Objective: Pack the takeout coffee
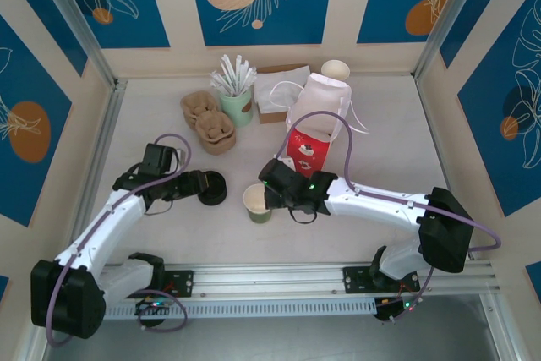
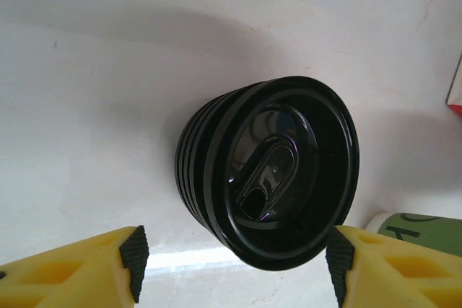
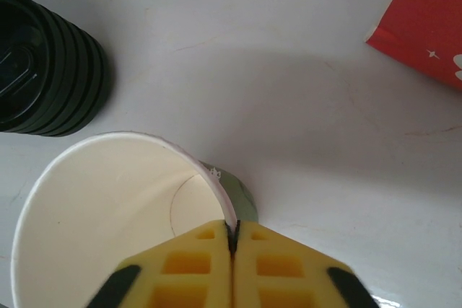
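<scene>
While my left gripper hangs at about 9 o'clock on the bench, its jaws stand well apart with a ribbed stack of black lids between the yellow fingers. I see neither pad touching the stack, so this gripper has hold of nothing. Just at 3 o'clock of the lids, near the middle of the bench, stands the takeout coffee cup, upright, with greenish sides and an open top. My right gripper is pinched closed on the cup's rim from the 3 o'clock side, one finger inside the wall and one outside. At 1 o'clock from the cup, and apart from it, stands the red bag. Farther back, toward 11 o'clock, brown pulp carriers lie beside a green cup of white sticks.
</scene>
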Action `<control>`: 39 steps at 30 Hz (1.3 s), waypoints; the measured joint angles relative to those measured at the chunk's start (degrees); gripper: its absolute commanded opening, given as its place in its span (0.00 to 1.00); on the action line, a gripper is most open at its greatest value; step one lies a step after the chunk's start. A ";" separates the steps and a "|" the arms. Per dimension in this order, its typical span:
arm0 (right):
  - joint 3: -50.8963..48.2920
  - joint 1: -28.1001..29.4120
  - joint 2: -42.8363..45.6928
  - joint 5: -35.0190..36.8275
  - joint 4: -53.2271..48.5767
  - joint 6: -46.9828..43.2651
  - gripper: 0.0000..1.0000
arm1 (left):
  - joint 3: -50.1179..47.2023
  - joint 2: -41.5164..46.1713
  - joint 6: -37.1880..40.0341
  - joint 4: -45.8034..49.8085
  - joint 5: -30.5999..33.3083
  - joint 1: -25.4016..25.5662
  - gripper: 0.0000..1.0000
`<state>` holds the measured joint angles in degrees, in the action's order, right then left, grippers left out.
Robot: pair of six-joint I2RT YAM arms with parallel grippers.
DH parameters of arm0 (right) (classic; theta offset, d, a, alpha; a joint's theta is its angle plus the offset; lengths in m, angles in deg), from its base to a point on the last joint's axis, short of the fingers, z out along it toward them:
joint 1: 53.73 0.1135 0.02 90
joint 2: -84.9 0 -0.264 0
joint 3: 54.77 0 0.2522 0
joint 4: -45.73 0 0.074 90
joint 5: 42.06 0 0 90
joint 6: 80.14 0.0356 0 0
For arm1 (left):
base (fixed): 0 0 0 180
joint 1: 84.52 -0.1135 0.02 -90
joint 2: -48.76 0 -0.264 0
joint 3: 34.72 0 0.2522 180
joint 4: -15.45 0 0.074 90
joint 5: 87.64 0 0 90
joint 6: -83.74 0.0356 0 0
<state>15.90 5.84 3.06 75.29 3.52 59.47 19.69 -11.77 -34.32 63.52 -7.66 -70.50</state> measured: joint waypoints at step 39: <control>9.57 -3.30 10.91 -5.01 -8.79 -6.27 0.48 | 4.26 -10.56 -0.15 -1.55 6.75 4.28 0.31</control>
<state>25.47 2.54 13.97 70.29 -5.27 53.20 23.95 -22.33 -34.47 61.97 -0.91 -66.22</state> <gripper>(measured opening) 0.479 0.311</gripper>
